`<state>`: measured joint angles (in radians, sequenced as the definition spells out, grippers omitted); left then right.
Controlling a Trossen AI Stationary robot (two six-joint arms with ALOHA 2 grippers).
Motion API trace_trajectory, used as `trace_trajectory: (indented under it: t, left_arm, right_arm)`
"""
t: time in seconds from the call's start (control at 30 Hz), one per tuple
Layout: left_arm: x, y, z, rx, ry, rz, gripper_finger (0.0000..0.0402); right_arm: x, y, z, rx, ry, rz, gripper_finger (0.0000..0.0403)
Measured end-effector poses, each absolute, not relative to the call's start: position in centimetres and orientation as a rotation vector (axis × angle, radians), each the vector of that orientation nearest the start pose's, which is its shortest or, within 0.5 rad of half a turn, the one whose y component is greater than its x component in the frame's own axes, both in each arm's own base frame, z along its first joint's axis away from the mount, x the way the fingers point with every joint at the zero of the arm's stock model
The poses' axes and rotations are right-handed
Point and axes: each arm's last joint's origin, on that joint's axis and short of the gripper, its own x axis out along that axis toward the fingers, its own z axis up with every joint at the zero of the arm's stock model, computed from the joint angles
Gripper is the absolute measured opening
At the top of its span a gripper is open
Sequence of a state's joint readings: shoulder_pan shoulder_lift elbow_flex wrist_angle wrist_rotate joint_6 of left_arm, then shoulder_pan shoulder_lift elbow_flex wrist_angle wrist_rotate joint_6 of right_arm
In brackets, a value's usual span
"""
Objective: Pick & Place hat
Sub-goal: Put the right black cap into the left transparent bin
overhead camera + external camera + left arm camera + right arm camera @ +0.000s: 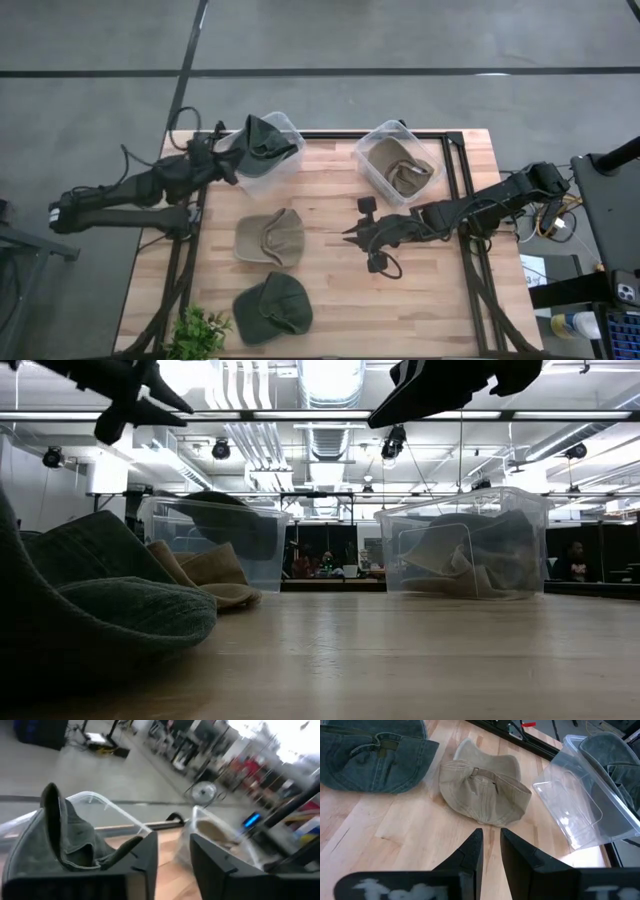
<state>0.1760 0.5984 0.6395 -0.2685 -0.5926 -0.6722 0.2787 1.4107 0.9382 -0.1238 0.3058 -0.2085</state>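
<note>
Plant (200, 330) sits at the near left corner of the desk (420, 310). Just beside it, close to the near edge, a green hat (272, 305) lies flat on the wood; in the low view it fills the near left.

One step farther in lies a tan hat (270, 238), apart from the green one and roughly in line with it. In the right wrist view it lies with its strap side up.

To the right of the tan hat, over the middle of the desk, hangs the right gripper (350, 232), pointing toward that hat. Its jaws stand narrow with a thin gap between them, and nothing is in them. The gripper is clear of the hat and does not touch it.

Along the far edge stand two clear bins. The left bin (285, 160) holds a second green hat (262, 140), which is bunched up and rises past the rim. The right bin (372, 150) holds a second tan hat (400, 172), crumpled on the bottom. The two bins stand well apart.

The left gripper (232, 165) is at the left bin's left side, close to the rim. The left wrist view shows its jaws partly apart and empty, with the bunched green hat just beside one finger. I cannot tell if that finger touches the cloth.

Beyond the desk, the low view shows a room with ceiling lights and ducts.
</note>
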Motion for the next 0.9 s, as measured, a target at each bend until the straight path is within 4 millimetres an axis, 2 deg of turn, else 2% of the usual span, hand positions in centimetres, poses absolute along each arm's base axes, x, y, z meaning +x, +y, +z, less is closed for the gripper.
trace_trajectory:
  t: [0.2,0.33,0.5,0.63,0.8,0.9]
  left_arm:
    - [14.5,4.6,32.1,-0.518,0.21,0.913,0.0012]
    - [15.4,5.4,33.2,-0.488,0.353,1.013,0.0002]
    - [17.4,7.2,35.8,-0.458,0.378,1.058,0.0]
    - [18.1,9.1,37.5,-0.536,0.463,1.087,0.0]
    - [18.4,11.8,36.1,-0.672,0.74,1.175,0.0]
    - [19.1,13.0,34.7,-0.709,0.817,1.172,0.0]
  right_arm:
    - [29.3,7.5,25.1,-0.375,0.578,0.034,0.0061]
    - [29.2,7.5,25.0,-0.37,0.58,0.032,0.0061]
    - [29.2,7.4,24.8,-0.347,0.583,0.026,0.0061]
    - [29.1,7.4,24.7,-0.349,0.589,0.027,0.0061]
    - [28.9,7.4,24.2,-0.349,0.604,0.029,0.0061]
    - [28.8,7.3,23.7,-0.353,0.618,0.03,0.0061]
